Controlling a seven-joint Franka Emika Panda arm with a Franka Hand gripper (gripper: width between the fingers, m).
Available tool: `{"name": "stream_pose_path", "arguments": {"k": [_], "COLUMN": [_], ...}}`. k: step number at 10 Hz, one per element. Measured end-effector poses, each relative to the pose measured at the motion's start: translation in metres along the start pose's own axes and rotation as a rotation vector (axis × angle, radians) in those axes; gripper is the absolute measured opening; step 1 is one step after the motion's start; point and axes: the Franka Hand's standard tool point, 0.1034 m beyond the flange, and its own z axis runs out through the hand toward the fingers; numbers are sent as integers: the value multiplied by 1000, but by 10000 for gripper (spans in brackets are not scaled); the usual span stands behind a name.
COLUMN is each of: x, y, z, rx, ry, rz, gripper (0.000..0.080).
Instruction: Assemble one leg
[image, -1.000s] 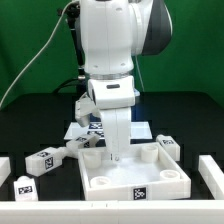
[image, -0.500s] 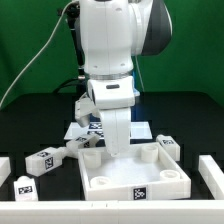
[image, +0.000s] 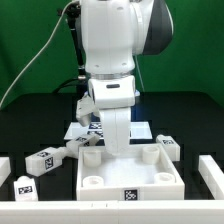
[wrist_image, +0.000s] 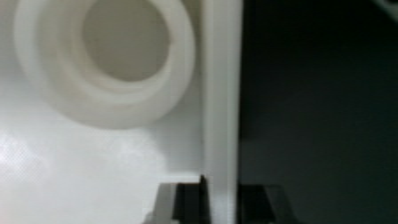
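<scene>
The wide white square panel (image: 100, 189) with round corner holes lies in front of the arm. My gripper (image: 118, 150) reaches down into it and is shut on its thin upright far wall. In the wrist view the gripper (wrist_image: 221, 205) has a dark finger (wrist_image: 182, 204) on each side of that wall (wrist_image: 219, 100), beside a round corner hole (wrist_image: 125, 50). Loose legs, chunky white posts with tags, lie on the table: one (image: 42, 158) and another (image: 24, 187) at the exterior view's left, one (image: 168, 146) at its right. None is held.
The marker board (image: 84, 128) lies behind the panel, partly hidden by the arm. White rails (image: 212, 176) stand at the exterior view's right and at the left edge (image: 4, 166). A further white part (image: 84, 142) lies by the panel's far left corner.
The panel has shifted in my grip: its front edge moved toward the exterior view's left, and its front tag slid left. The loose legs have not moved.
</scene>
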Motion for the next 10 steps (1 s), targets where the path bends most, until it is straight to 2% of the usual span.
{"name": "stream_pose_path", "arguments": {"k": [2,3,5,8,10], "x": [10,15,25,44,47], "y": [15,19,19,19,18], "z": [1,2,4,4,4], "rx": [-4,4,31,38,56], "ry": [7,10,8,4,4], "rz": [34,31,11,-34,-44], "gripper": [50,51,51,51,51]}}
